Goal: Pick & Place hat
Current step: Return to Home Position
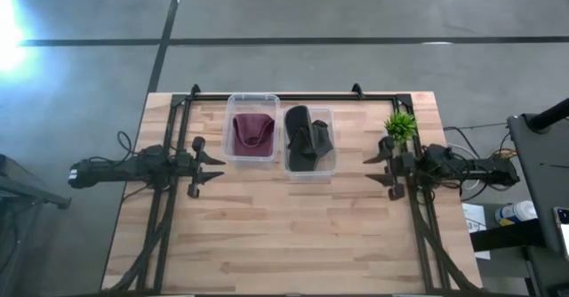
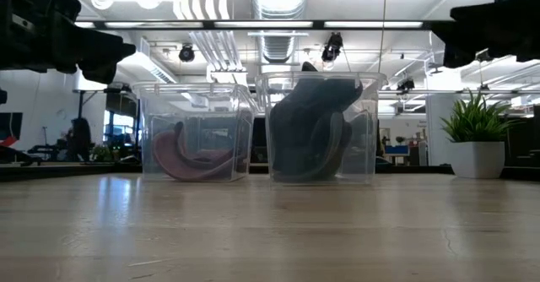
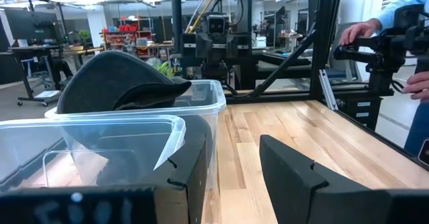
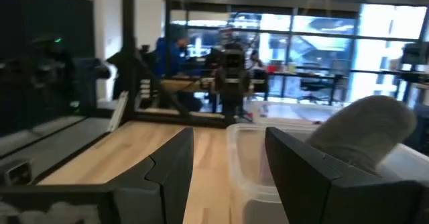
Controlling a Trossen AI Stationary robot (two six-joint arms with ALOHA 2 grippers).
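Note:
Two clear plastic bins stand side by side at the table's far middle. The left bin (image 1: 252, 128) holds a maroon hat (image 1: 252, 133); the right bin (image 1: 310, 143) holds a dark grey hat (image 1: 307, 138) whose crown rises above the rim (image 2: 316, 122). My left gripper (image 1: 212, 161) hovers open just left of the bins, fingers pointing right; the bins and the grey hat (image 3: 120, 80) stand at the left of its wrist view. My right gripper (image 1: 374, 166) hovers open just right of the bins, fingers pointing left, with the grey hat (image 4: 365, 127) ahead of it.
A small potted plant (image 1: 400, 126) stands at the table's far right, close to my right arm. A black frame rail (image 1: 276, 94) runs along the far edge. Bare wooden tabletop (image 1: 284, 235) lies on the near side. A person's hands (image 3: 355, 33) show beyond the table.

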